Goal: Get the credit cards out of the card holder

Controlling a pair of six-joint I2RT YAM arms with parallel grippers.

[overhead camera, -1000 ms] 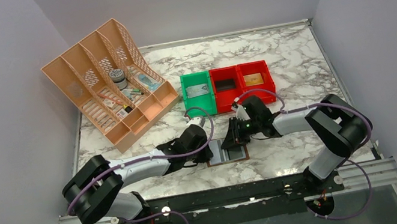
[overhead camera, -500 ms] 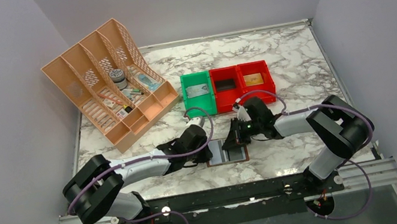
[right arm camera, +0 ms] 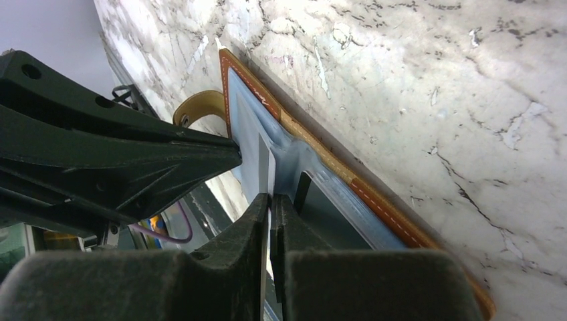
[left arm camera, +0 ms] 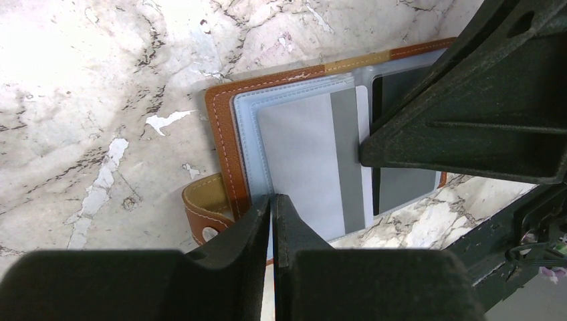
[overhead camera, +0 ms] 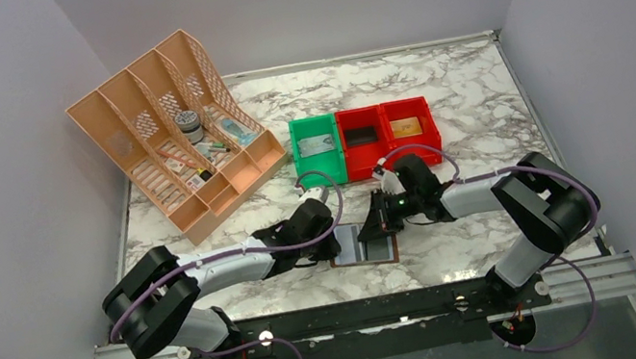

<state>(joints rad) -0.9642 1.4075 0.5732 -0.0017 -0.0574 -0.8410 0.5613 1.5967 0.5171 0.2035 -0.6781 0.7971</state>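
Observation:
The brown card holder (overhead camera: 371, 252) lies open on the marble near the front edge, pale lining up. In the left wrist view its leather rim (left arm camera: 217, 134) and snap tab (left arm camera: 200, 208) show. A pale credit card (left arm camera: 301, 160) with a darker band sits in the left pocket, and a dark card (left arm camera: 401, 184) sits in the right pocket. My left gripper (overhead camera: 332, 241) (left arm camera: 273, 198) is shut on the holder's left edge. My right gripper (overhead camera: 379, 224) (right arm camera: 271, 198) is shut on the thin edge of the pale card (right arm camera: 270, 164) at the holder's middle fold (right arm camera: 374, 194).
A green bin (overhead camera: 317, 148) and two red bins (overhead camera: 363, 138) (overhead camera: 409, 125) stand behind the grippers. An orange slotted desk organiser (overhead camera: 177, 145) with small items stands at the back left. Grey walls close in both sides.
My right gripper has shifted slightly to the right while holding the card. The card holder has turned a little on the table. The left gripper has stayed in place.

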